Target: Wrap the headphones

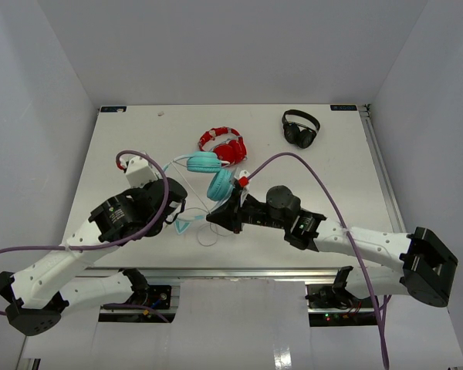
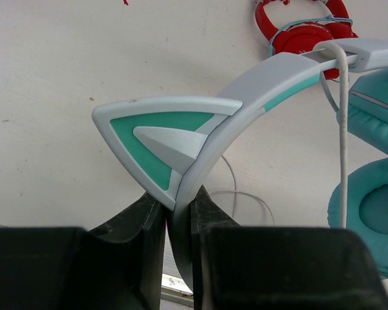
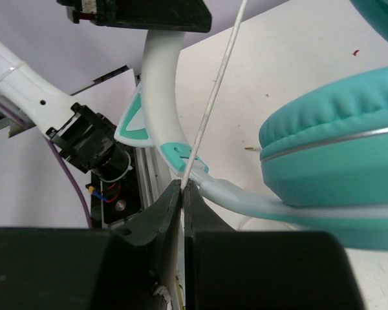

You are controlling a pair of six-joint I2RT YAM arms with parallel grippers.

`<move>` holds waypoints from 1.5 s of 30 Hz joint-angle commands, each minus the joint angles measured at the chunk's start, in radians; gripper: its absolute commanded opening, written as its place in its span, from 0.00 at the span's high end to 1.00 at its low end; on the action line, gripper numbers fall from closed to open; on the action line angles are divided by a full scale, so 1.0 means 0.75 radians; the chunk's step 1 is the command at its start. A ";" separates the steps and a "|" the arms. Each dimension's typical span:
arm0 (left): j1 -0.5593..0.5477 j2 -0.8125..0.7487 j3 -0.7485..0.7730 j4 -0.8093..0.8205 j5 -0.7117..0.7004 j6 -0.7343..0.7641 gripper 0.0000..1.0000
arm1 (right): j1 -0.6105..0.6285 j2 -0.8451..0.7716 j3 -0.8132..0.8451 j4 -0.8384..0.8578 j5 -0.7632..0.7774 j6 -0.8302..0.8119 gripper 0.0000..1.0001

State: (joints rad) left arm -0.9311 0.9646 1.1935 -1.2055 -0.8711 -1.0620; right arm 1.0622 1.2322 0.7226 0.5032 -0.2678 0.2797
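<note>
Headphones (image 1: 220,185), the teal pair, are seen at the middle of the table (image 1: 139,131), just beside the red pair (image 1: 224,145) and well apart from the black pair (image 1: 301,129). The pale headband (image 2: 258,84) is clamped in the left gripper (image 2: 179,210), right below the cat-ear point (image 2: 155,139). Over on the other side, the thin white cable (image 3: 213,97) is pinched in the right gripper (image 3: 183,188), jaws drawn together on it, close against the headband. The winding step is judged to be in hand.

For a clean wrap, the band should be held steady by the left side while the cable is carried round it under light tension. Slack is best avoided: loose loops are seen lying on the table beneath and could snag. Too hard a pull, though, and the band could be dragged out of its clamp.
</note>
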 commanded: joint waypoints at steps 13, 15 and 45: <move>0.008 -0.009 0.141 -0.005 0.045 -0.281 1.00 | 0.096 0.009 -0.056 0.047 0.672 -0.033 0.92; 0.008 0.020 0.160 -0.044 0.043 -0.323 1.00 | 0.106 0.018 -0.066 0.067 0.720 -0.040 0.92; 0.008 0.228 0.301 -0.248 0.026 -0.529 1.00 | 0.142 0.202 -0.154 0.368 1.011 -0.130 0.66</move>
State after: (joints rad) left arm -0.9203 1.1344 1.3701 -1.3808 -0.8344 -1.4167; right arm 1.1629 1.3790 0.6215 0.6456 0.4645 0.2255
